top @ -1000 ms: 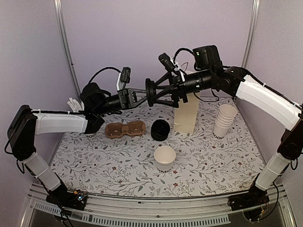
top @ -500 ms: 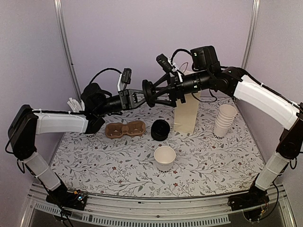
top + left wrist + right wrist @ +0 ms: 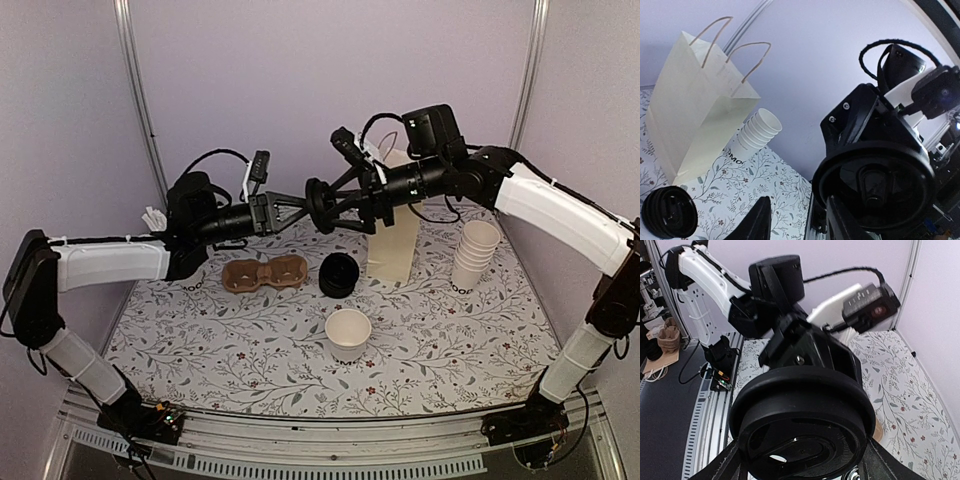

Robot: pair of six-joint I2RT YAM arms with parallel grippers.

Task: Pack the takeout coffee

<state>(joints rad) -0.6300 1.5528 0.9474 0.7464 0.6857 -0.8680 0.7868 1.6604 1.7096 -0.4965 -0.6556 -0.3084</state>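
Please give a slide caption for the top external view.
Right gripper grips a black lid in mid-air beside the open left gripper, above a lidless paper cup.

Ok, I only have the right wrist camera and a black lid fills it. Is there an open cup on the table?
Observer: Yes, a lidless white cup stands upright toward the front of the table.
Operator: Where's the bag?
Observer: The paper bag stands farther back, right of centre, beside a stack of cups.
Operator: Any other lid?
Observer: A stack of black lids sits on the table between the bag and a brown cup carrier.
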